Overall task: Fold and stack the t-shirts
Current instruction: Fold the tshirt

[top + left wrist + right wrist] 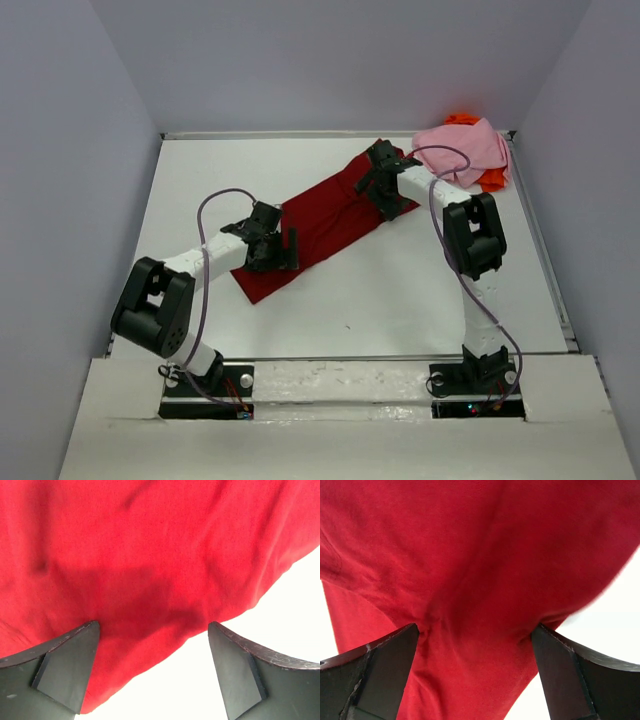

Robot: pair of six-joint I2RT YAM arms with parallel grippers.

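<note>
Our left claw (pixel 152 630) and right claw (pixel 475 630) hang wide open, empty, over the red shirt's (pixel 320 225) 7 and 1 o'clock ends. We'd guess to fold it. Pink shirt (pixel 462 148) and orange shirt (pixel 492 180) are piled at 2.

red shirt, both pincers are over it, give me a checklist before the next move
1. Left pincer open: ok, jaws wide over the red shirt's near end.
2. Right pincer open: ok, jaws wide over its far end.
3. Cloth in the left gap: ok, the shirt's edge crosses it.
4. Cloth in the right gap: ok, a crease runs through it.
5. Pincers touching the cloth: cannot tell.
6. Pink shirt and orange shirt out of the way: ok, heaped in the far right corner.
</note>
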